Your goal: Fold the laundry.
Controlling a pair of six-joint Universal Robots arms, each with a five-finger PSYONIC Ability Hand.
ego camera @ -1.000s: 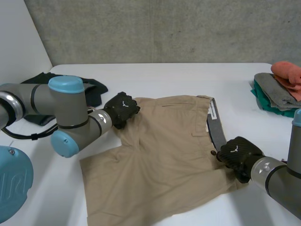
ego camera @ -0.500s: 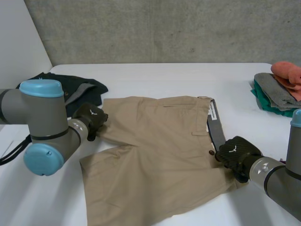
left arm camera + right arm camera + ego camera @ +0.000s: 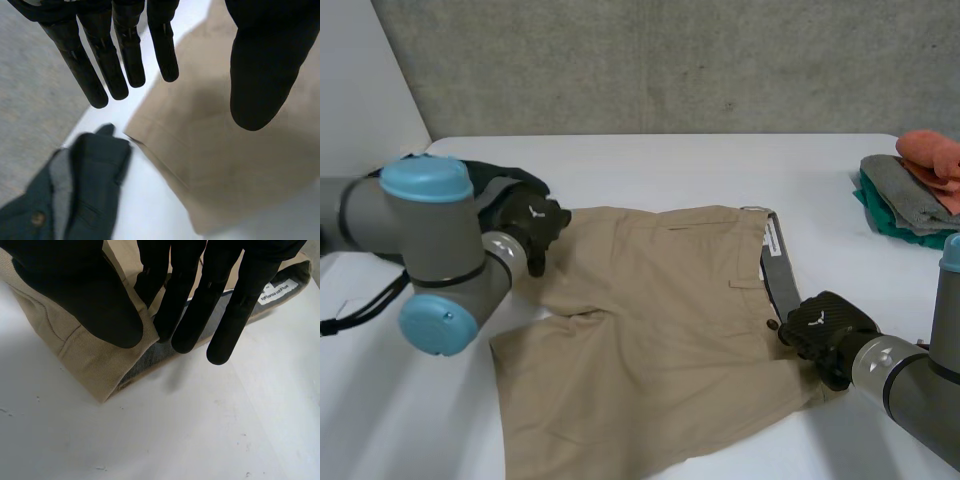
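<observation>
Grey concrete wall backs a white table, where tan shorts lie flat. Their long axis runs across the table, waistband toward the robot's right and both legs pointing left. At the waistband's near corner the right hand pinches the band, thumb on the outer cloth, fingers inside. Over the far leg's hem corner the left hand hovers, fingers straight and spread, holding nothing. A dark green garment lies just beside that hem, and folded clothes sit at the far right.
</observation>
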